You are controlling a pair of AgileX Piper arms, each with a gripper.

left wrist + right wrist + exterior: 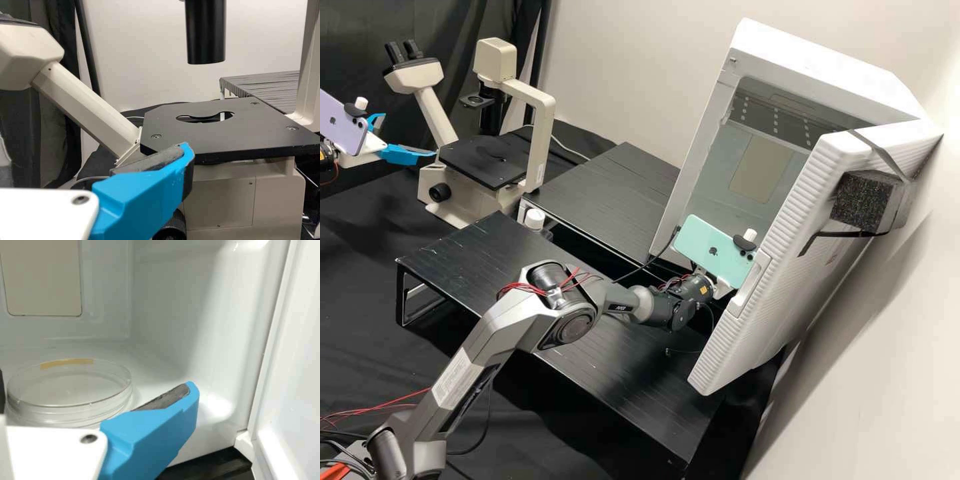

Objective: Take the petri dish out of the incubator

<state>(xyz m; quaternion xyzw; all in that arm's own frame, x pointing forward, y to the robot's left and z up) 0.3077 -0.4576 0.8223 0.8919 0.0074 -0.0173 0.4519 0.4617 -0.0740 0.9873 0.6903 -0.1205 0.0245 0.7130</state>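
Grey right arm (pixel 490 333), right gripper (pixel 723 288) at the open incubator (pixel 817 63) with fingers parted, petri dish (pixel 70 390) flat on its floor behind the front edge, just ahead of those fingers, left gripper (pixel 409 135) near the microscope (pixel 540 133), fingers apart.

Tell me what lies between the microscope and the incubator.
A low black table lies between the microscope and the incubator, as the high view shows.
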